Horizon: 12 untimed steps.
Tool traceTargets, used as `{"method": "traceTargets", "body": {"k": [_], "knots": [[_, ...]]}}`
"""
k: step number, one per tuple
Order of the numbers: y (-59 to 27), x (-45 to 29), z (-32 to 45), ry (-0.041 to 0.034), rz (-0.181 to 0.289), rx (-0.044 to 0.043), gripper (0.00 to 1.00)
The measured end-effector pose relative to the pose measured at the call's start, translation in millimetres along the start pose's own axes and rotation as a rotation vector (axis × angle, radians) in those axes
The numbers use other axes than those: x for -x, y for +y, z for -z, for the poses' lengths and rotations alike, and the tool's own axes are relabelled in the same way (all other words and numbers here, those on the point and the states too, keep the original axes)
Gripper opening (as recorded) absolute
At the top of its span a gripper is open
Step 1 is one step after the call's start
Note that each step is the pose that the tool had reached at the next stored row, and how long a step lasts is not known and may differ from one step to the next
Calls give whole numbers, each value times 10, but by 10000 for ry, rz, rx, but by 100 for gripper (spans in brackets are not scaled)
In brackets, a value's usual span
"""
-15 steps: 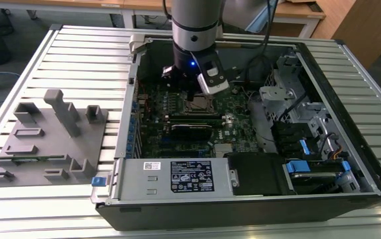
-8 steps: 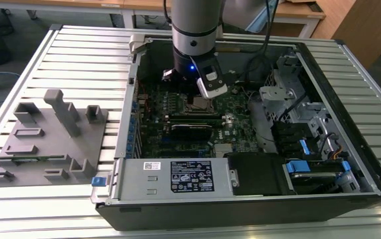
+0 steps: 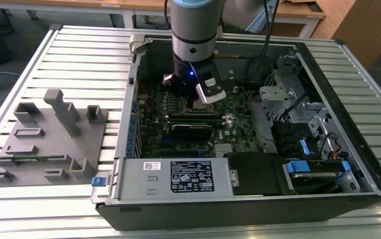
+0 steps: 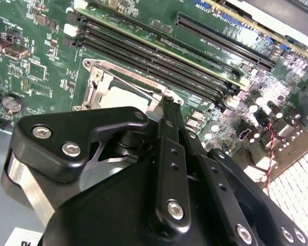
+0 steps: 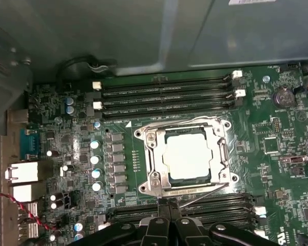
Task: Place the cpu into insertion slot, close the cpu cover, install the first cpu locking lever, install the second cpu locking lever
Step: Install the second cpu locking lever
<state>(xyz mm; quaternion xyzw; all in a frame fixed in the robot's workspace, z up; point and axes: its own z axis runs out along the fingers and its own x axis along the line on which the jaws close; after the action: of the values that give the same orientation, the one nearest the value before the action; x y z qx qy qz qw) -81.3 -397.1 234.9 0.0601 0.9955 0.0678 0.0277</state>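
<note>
A: Noting surfaces first: the cpu (image 5: 187, 156), a flat square with a dull pale metal top, sits in its socket at centre frame in the first wrist view, ringed by the thin metal cpu cover (image 5: 223, 151).

B: And your tool?

A: The gripper (image 5: 166, 205) has its black fingers pressed together, tips by a wire lever (image 5: 197, 194) at the socket's edge. Long black memory slots (image 5: 167, 95) flank the socket.

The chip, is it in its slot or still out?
In. In the first wrist view the chip lies flat inside the socket, framed by the metal cover shut around it. The gripper sits at the socket's edge.
</note>
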Motion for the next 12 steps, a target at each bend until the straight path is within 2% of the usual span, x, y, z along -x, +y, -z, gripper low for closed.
{"method": "traceTargets", "body": {"k": [12], "knots": [[-50,-8,-150,-16,-119,-7,11]]}}
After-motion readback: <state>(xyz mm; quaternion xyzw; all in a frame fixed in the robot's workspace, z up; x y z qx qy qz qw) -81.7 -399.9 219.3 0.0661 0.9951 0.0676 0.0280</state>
